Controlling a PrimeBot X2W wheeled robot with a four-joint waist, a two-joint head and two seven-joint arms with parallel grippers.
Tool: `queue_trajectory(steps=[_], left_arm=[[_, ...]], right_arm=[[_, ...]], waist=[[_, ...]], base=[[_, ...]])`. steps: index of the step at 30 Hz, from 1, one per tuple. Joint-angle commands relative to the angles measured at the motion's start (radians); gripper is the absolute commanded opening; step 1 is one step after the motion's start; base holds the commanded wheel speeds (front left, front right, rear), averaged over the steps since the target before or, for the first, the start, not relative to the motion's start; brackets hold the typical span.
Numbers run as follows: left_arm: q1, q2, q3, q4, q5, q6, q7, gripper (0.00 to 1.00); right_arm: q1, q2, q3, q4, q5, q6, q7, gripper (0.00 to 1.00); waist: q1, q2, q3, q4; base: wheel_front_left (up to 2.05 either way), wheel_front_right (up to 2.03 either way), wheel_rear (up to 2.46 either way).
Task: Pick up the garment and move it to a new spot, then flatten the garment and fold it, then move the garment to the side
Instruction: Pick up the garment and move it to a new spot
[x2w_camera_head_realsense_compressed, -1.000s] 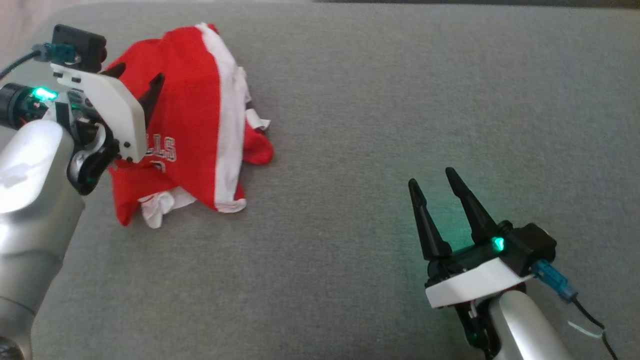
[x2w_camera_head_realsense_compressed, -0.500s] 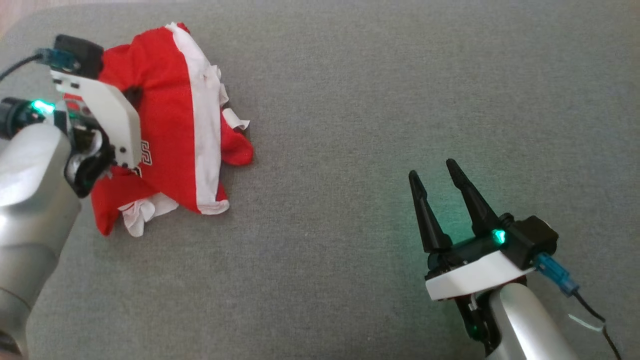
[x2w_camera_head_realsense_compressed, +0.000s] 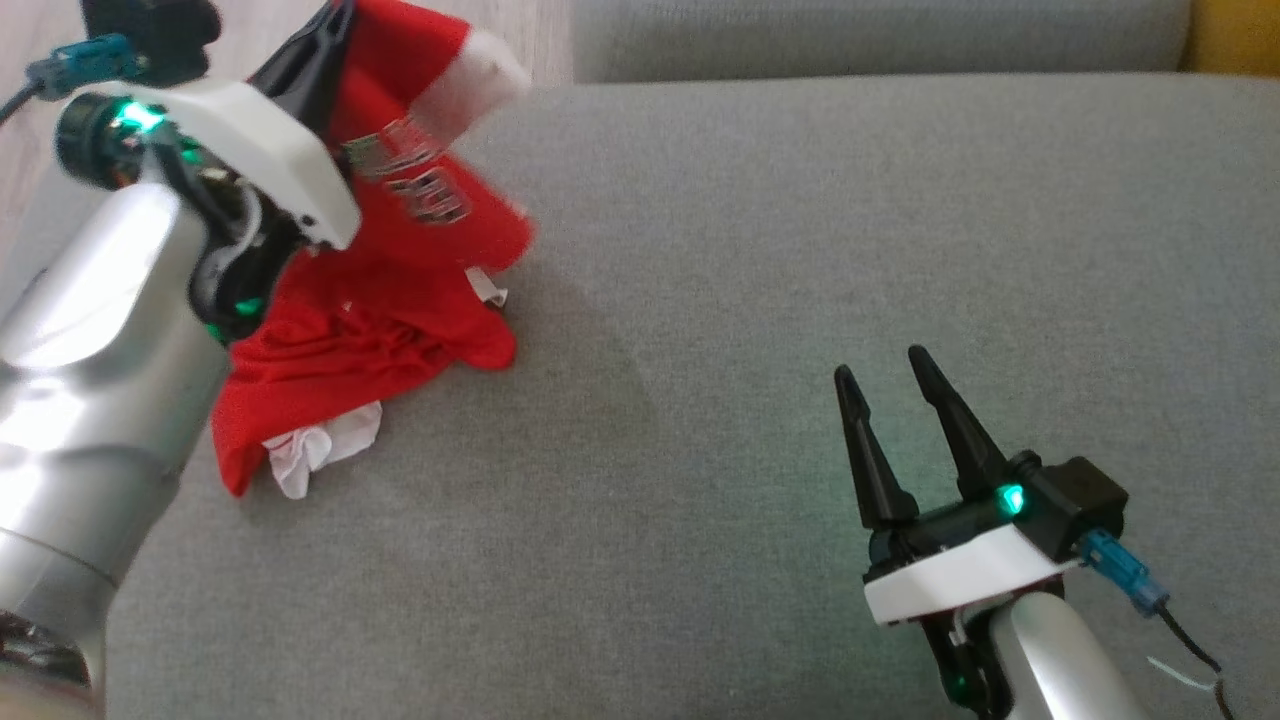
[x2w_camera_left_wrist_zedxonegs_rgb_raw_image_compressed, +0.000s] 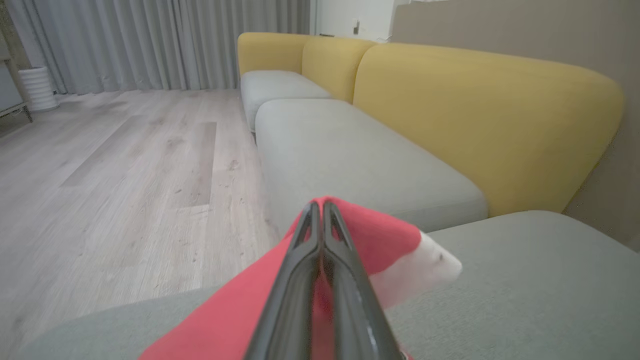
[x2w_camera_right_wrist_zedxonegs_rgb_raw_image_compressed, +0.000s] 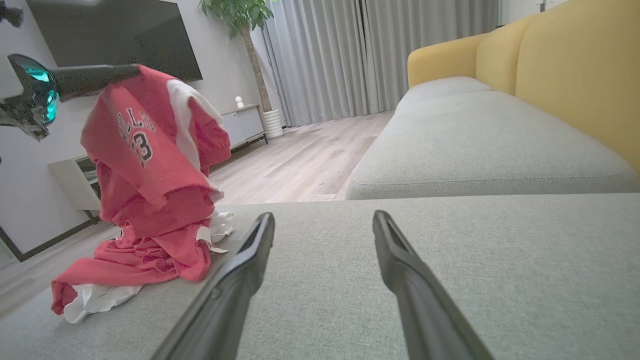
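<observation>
Right gripper (x2w_camera_head_realsense_compressed: 882, 362), nearest, hangs over the grey seat cushion (x2w_camera_head_realsense_compressed: 760, 260) with its two fingers spread apart, holding nothing. Farther left, the left gripper (x2w_camera_left_wrist_zedxonegs_rgb_raw_image_compressed: 320, 207) is clamped tight on one red-and-white garment (x2w_camera_head_realsense_compressed: 380, 300), whose top is raised and whose lower folds lie on the cushion. Beyond are two more cushions (x2w_camera_left_wrist_zedxonegs_rgb_raw_image_compressed: 345, 150) and yellow backrests (x2w_camera_left_wrist_zedxonegs_rgb_raw_image_compressed: 475, 115).

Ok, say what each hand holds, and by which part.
Left hand pinches the red garment by a fold beside its white stripe; right hand holds nothing.

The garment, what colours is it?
The garment is red with white trim; clearest in the right wrist view.
</observation>
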Motion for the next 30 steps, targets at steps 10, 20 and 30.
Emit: queue_trajectory(steps=[10, 20, 30], left_arm=[[-0.037, -0.027, -0.015, -0.187, -0.048, 0.003, -0.027, 0.00], [0.001, -0.113, -0.053, -0.287, -0.054, 0.054, -0.012, 0.00], [-0.015, -0.223, -0.070, -0.220, -0.027, 0.080, -0.092, 1.00]], right_arm=[[0.010, -0.002, 0.017, -0.032, 0.020, -0.001, -0.011, 1.00], [-0.013, -0.002, 0.043, -0.044, 0.033, -0.001, -0.011, 1.00], [-0.026, -0.002, 0.028, -0.065, 0.050, -0.001, -0.011, 1.00]], waist=[[0.0001, 0.0000, -0.077, -0.043], [0.0001, 0.0000, -0.060, -0.200], [0.0001, 0.0000, -0.032, -0.343]], base=[[0.00, 0.00, 0.00], [0.00, 0.00, 0.00], [0.00, 0.00, 0.00]])
